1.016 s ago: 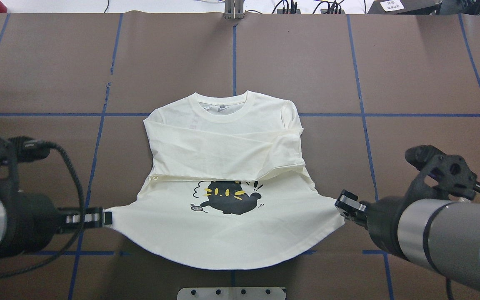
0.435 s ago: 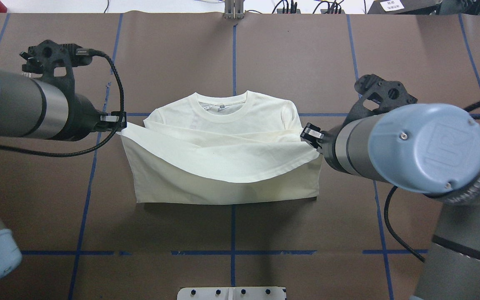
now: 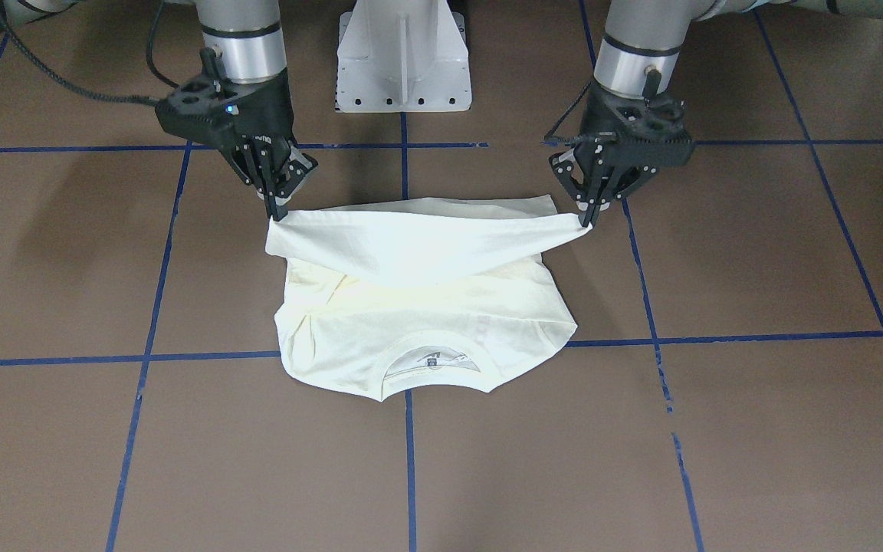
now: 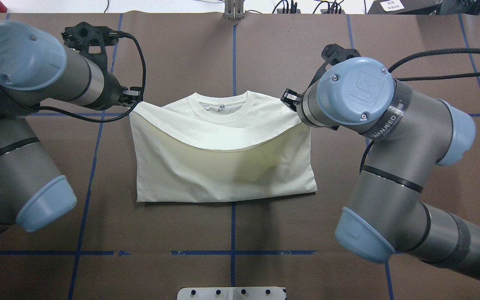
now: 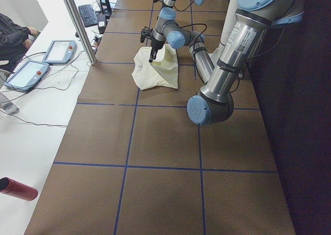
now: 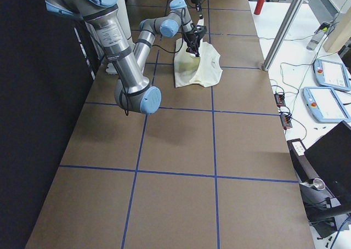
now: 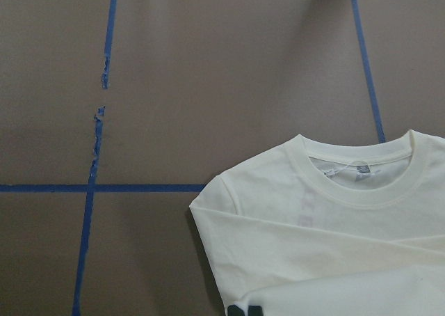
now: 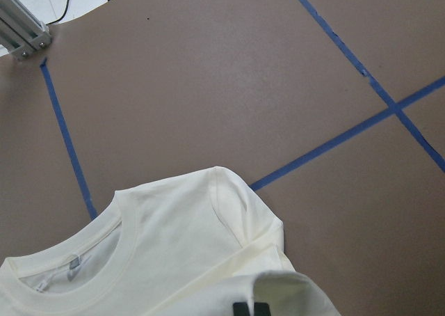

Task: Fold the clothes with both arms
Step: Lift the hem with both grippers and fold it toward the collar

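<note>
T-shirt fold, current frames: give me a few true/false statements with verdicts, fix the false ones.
1. The left gripper and the right gripper each pinch one corner of the T-shirt. True.
2. The cat print faces up. False: only plain cream cloth shows on top.
3. The folded-over layer covers the collar. False: the collar is bare; the hem sags short of it.
4. Between the grippers the hem hangs above the table rather than lying flat. True.
</note>
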You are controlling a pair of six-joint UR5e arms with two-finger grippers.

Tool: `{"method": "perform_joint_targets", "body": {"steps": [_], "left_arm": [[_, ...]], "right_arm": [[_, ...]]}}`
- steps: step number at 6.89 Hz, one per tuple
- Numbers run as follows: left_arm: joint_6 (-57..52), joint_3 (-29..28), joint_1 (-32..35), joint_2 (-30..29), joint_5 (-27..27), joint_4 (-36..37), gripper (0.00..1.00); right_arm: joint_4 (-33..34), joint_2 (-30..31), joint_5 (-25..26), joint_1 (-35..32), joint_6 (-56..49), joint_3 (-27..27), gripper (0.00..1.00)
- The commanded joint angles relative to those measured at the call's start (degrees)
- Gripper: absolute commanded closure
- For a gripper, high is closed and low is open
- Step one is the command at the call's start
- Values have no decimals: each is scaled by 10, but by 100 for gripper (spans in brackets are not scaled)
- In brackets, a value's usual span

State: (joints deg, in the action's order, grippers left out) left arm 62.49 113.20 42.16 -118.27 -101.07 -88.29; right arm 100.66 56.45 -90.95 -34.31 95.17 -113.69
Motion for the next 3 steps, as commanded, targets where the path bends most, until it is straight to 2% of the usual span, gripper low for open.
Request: {"method": "perform_joint_targets", "body": {"steps": [1,3], "left_arm": [[-1,-116,3,-16,3,-89,100],[0,-170,3,-23,4,-127,100]], "right_arm": [[-71,-1,-5,-16,-29,84,100],[-140,-4,-4,-21,-30,160,100]]}}
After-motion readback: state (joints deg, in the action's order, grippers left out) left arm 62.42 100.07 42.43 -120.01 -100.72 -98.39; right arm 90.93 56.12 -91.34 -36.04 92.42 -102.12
